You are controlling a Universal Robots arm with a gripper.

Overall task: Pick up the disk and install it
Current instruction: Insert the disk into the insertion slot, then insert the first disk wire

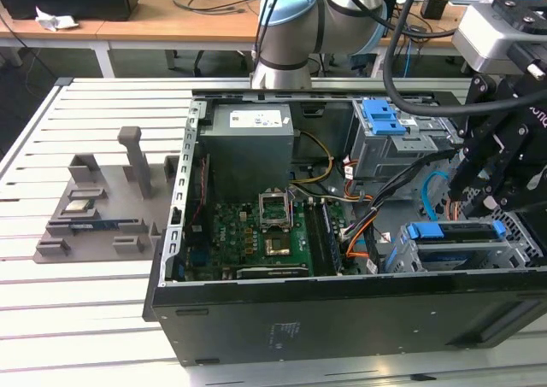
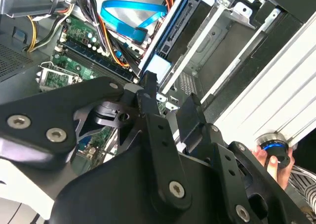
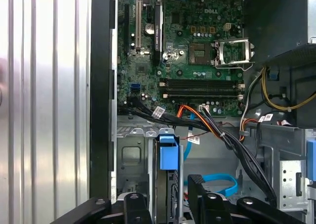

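The disk (image 1: 453, 231) sits edge-up in the lower drive cage (image 1: 479, 255) at the exterior view's right, inside the open computer case, its blue frame showing along the top. My gripper (image 1: 475, 201) hangs just above it. In the first wrist view the disk's blue end (image 3: 168, 156) lies between my two black fingers (image 3: 136, 204), with a gap on each side. My gripper (image 3: 166, 188) is open. The second wrist view shows the disk (image 2: 170, 33) beyond the tips of my gripper (image 2: 170, 89).
Orange, black and blue cables (image 1: 363, 220) run between the motherboard (image 1: 265, 233) and the cages. A second cage with a blue latch (image 1: 382, 118) and the grey power supply (image 1: 252, 122) stand behind. A grey parts fixture (image 1: 94, 208) lies on the slatted table. A hand (image 2: 269, 157) is by the table edge.
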